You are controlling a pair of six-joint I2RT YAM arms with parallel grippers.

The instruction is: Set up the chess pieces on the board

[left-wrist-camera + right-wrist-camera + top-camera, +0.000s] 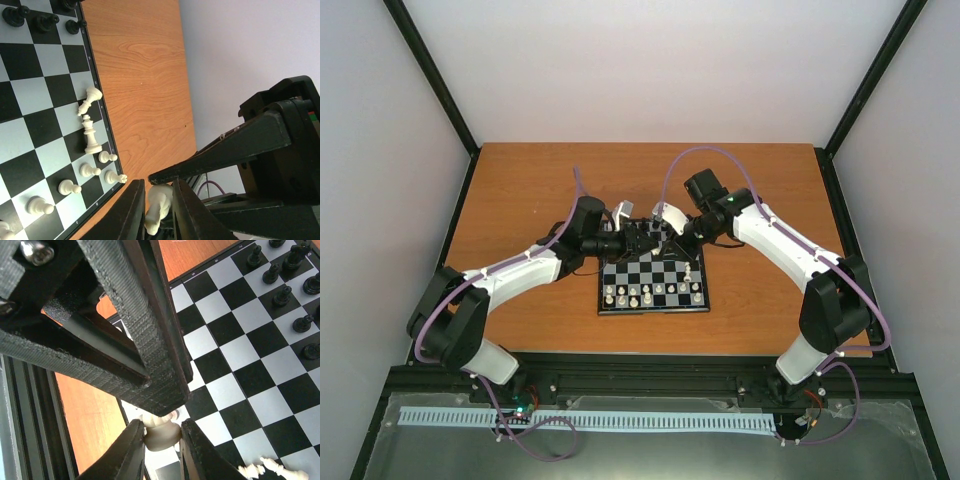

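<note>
The board [653,311] lies at the table's near middle, with cream-white chess pieces [650,293] along its near rows and one [689,271] further in. Black pieces [282,295] stand on the far rows. My two grippers meet tip to tip over the board's far edge. My left gripper [158,192] is shut on a cream-white piece [159,207]. My right gripper [162,432] is shut on the round base of a cream-white piece [162,436], seemingly the same one. Each wrist view shows the other gripper's black finger across it. A white king [90,135] lies on its side by another white piece [89,99] lying down.
The board sits on an orange wooden table [520,200] between white walls. A black rail [650,375] runs along the near edge at the arm bases. A white piece [272,470] lies on its side on the board in the right wrist view.
</note>
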